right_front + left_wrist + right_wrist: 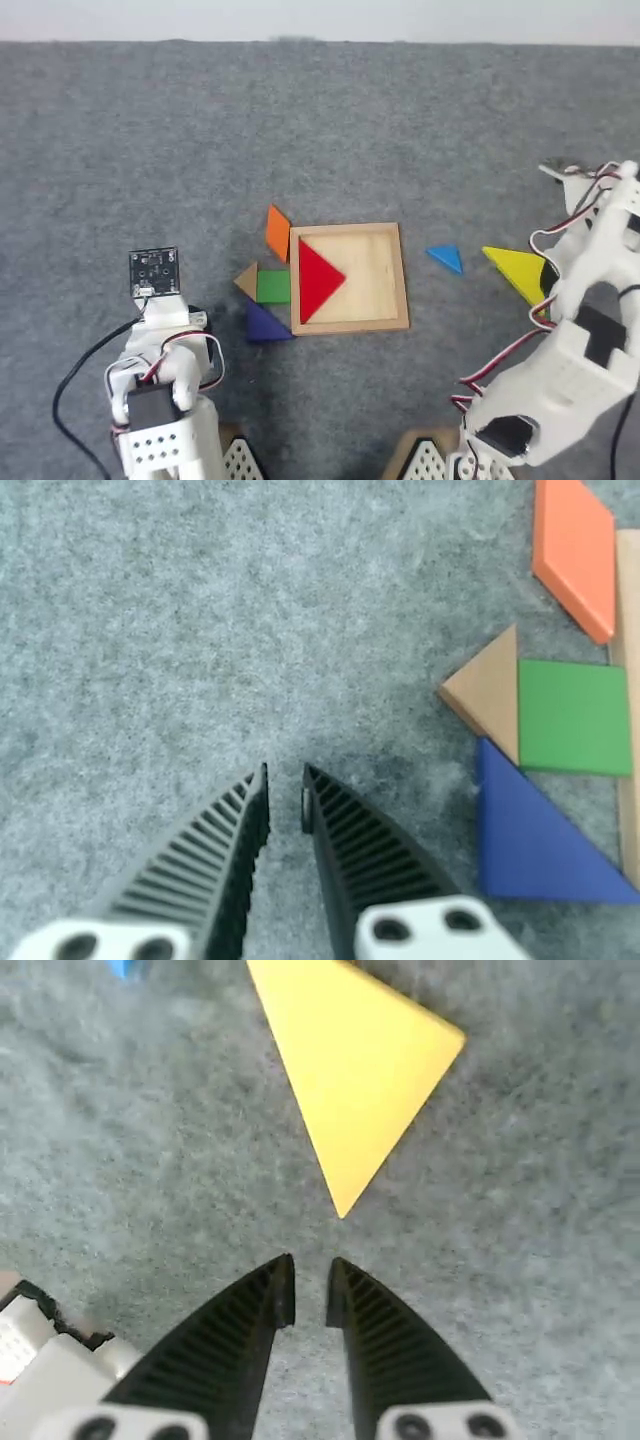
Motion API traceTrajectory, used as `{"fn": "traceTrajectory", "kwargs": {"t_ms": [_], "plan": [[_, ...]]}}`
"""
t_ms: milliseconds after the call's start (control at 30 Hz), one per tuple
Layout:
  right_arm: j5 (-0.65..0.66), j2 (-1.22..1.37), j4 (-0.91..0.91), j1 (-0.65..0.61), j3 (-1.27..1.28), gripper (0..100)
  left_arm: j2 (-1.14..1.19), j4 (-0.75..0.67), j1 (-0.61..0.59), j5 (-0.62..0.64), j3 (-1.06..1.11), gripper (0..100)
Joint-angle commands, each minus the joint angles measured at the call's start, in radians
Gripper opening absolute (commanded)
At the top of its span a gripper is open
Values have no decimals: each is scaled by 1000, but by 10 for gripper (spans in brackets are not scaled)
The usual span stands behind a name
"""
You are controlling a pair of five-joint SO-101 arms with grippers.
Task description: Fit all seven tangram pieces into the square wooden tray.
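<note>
The square wooden tray [352,229] lies mid-table with a red triangle [317,280] in its left half. Against its left rim lie an orange parallelogram [278,232], a tan triangle [246,281], a green square [273,286] and a dark blue triangle [264,324]. To the tray's right lie a small light blue triangle [446,258] and a yellow triangle [519,270]. My left gripper [285,780] hangs slightly open and empty over the carpet, short of the tan triangle [490,690] and the dark blue triangle [530,830]. My right gripper [310,1285] is slightly open and empty, just off a corner of the yellow triangle [350,1070].
Grey carpet covers the table. The left arm [165,400] stands at the front left, the right arm [585,340] at the front right, partly over the yellow triangle's far end. The tray's rim [630,600] runs beside the green square [572,716] and the orange piece [575,550].
</note>
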Motion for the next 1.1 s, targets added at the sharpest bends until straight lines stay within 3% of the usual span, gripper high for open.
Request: {"fn": "traceTrajectory", "kwargs": {"t_ms": [0, 67, 200, 400, 600, 1067], "plan": [[25, -82, -139, -42, -2, 184, -23, 5, -3, -6, -12, 50], [43, -77, -239, -68, 17, 238, -23, 5, -3, -6, -12, 50], [184, -45, -386, -150, 143, 246, -23, 5, -3, -6, -12, 50], [152, 64, -573, -159, 192, 246, -23, 5, -3, -6, -12, 50], [212, 177, -578, -159, 180, 248, -23, 5, -3, -6, -12, 50], [255, 179, -387, -122, 147, 248, -23, 5, -3, -6, -12, 50]]}}
